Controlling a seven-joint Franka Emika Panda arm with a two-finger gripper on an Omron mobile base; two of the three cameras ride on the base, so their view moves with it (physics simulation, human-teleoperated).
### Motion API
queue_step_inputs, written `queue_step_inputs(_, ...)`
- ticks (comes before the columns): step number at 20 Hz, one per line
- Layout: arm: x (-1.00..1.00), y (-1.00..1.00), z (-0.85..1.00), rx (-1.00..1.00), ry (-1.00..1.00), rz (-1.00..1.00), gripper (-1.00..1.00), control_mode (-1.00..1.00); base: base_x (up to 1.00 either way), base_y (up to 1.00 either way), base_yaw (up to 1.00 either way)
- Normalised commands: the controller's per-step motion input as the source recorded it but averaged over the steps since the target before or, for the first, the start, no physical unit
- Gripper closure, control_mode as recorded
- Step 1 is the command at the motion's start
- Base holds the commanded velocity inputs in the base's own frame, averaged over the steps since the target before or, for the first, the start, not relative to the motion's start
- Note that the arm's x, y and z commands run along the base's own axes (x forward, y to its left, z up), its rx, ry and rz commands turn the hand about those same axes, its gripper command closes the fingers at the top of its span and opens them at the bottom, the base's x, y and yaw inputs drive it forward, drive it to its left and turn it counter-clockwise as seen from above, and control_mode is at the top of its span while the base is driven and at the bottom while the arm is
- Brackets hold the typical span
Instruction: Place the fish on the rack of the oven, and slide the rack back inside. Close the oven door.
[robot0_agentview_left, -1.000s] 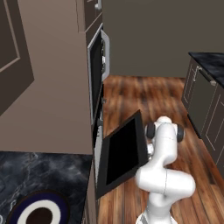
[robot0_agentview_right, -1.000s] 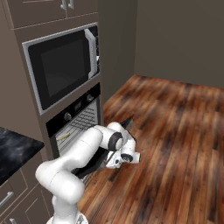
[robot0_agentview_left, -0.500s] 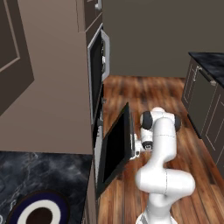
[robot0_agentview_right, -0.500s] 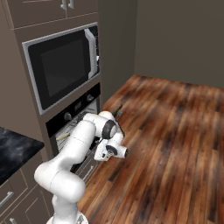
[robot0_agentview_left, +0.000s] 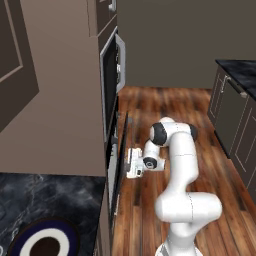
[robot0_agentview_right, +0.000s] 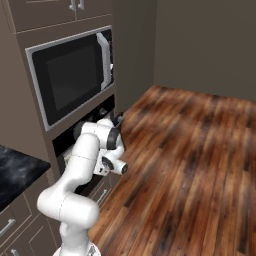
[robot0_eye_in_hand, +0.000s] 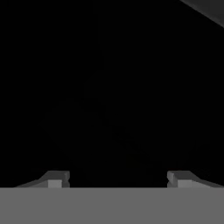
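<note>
In the left base view, the oven door (robot0_agentview_left: 123, 150) now stands almost upright, a narrow gap from the oven (robot0_agentview_left: 111, 125) front; a second ago it hung roughly half open. The tool (robot0_agentview_left: 131, 162) presses flat against the door's outer face, having swung in with it. From the right base view, the arm folds close against the oven (robot0_agentview_right: 75, 145) under the microwave (robot0_agentview_right: 70, 75). In the hand view the fingertips (robot0_eye_in_hand: 56, 178) stand wide apart, holding nothing, facing black glass
</note>
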Motion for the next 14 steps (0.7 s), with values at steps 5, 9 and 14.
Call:
queue_step_inputs(5, 0.39, 1.00, 0.37, -0.01, -0.14, -0.07, -1.00, -1.00, 0.00, 0.00, 0.00)
queue_step_inputs(9, 0.45, 1.00, 0.24, -0.03, -0.06, -0.07, -1.00, -1.00, 0.00, 0.00, 0.00)
queue_step_inputs(14, 0.48, 1.00, 0.19, -0.06, -0.01, -0.06, -1.00, -1.00, 0.00, 0.00, 0.00)
